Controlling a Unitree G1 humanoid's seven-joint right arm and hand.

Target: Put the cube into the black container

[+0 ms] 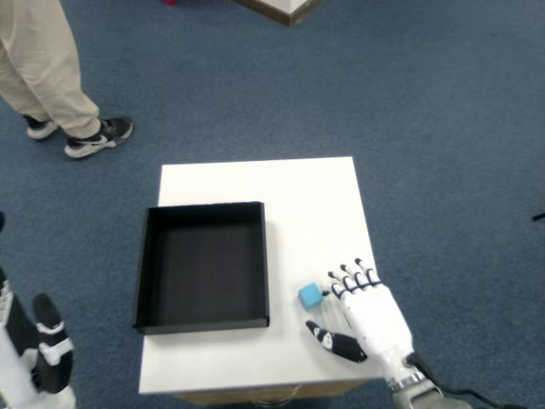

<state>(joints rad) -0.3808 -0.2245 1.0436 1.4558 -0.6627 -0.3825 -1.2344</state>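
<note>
A small light-blue cube (310,296) rests on the white table (289,196), just right of the black container's lower right corner. The black container (203,266) is a shallow square tray with nothing inside. My right hand (362,315) lies over the table's front right part, right of the cube, fingers pointing away from me. Its fingers are spread and the thumb (334,339) sticks out to the left below the cube. The fingertips are close to the cube; it holds nothing.
A person's legs and dark sneakers (95,136) stand on the blue carpet beyond the table's left corner. My left hand (43,345) hangs off the table at the lower left. A wooden furniture corner (285,8) shows at the top edge.
</note>
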